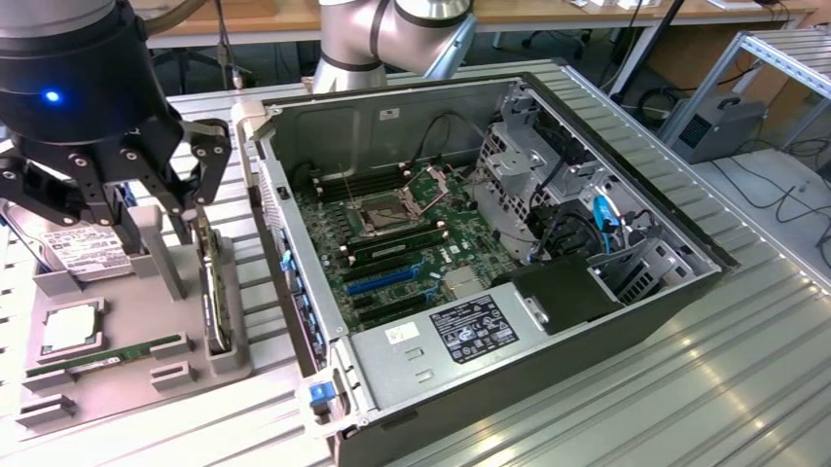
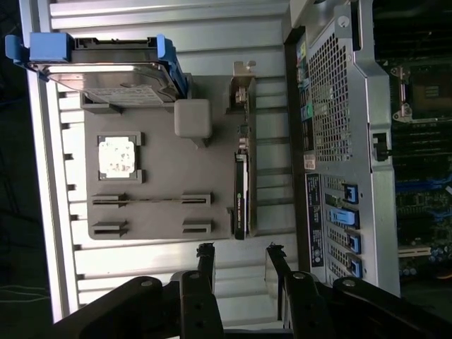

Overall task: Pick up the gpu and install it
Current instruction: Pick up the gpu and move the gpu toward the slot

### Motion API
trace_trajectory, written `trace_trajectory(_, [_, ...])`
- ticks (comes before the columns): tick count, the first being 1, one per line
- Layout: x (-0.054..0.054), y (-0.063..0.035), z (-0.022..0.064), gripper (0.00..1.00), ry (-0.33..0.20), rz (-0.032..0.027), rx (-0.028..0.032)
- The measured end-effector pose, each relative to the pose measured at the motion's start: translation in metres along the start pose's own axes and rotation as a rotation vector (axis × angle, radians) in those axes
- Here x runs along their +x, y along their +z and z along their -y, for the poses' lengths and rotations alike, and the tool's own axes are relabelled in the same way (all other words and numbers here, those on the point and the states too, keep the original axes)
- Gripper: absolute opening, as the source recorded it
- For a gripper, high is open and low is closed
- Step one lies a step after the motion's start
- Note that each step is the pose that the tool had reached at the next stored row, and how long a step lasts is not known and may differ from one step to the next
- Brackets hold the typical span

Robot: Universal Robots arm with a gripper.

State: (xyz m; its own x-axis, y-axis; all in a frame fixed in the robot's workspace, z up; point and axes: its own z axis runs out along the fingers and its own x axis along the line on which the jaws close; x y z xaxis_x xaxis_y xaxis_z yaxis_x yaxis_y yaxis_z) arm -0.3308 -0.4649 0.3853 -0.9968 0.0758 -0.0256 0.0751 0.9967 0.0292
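Note:
The gpu (image 1: 218,292), a thin black card with a silver bracket at one end, stands on its edge in the grey holder tray (image 1: 130,384) at the exterior view's left, beside the open computer case (image 1: 624,292). My gripper (image 1: 162,209) hangs well above the tray's near part, towards the card's near end and not touching it. In the wrist view the gpu (image 2: 241,176) lies in line with the gap of my gripper (image 2: 240,263), a little beyond the fingertips. The two black fingers (image 2: 206,260) stand apart with nothing between them. The motherboard (image 1: 389,248) lies exposed inside the case.
On the tray are a silver hard drive (image 2: 106,78) in blue rails, a processor chip (image 2: 119,155) and a narrow RAM stick (image 2: 152,200). The case's rear wall (image 2: 328,127) rises right next to the tray. All stands on a slatted metal table (image 1: 727,389).

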Motion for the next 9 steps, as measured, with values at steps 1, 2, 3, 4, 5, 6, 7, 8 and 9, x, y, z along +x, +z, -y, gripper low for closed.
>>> trace_trajectory(1, [0.0,0.0005,0.0,0.42,0.0,0.0,0.0])
trace_trajectory(2, [0.0,0.001,0.0,0.42,0.0,0.0,0.0])
trace_trajectory(3, [0.0,0.0017,0.0,0.42,0.0,0.0,-0.0001])
trace_trajectory(4, [0.0,0.002,0.0001,0.42,0.0,-0.0001,0.0])
trace_trajectory(5, [0.0001,0.0025,0.0001,0.42,0.0,0.0,0.0])
trace_trajectory(6, [0.0001,0.0028,0.0001,0.42,0.0,0.0,0.0])
trace_trajectory(7, [0.0001,0.0032,0.0001,0.42,0.0,0.0,-0.0001])
trace_trajectory(8, [0.0001,0.0037,0.0001,0.42,0.0,0.0,-0.0001])
trace_trajectory(9, [0.0001,0.004,0.0001,0.42,0.0,0.0,-0.0001])
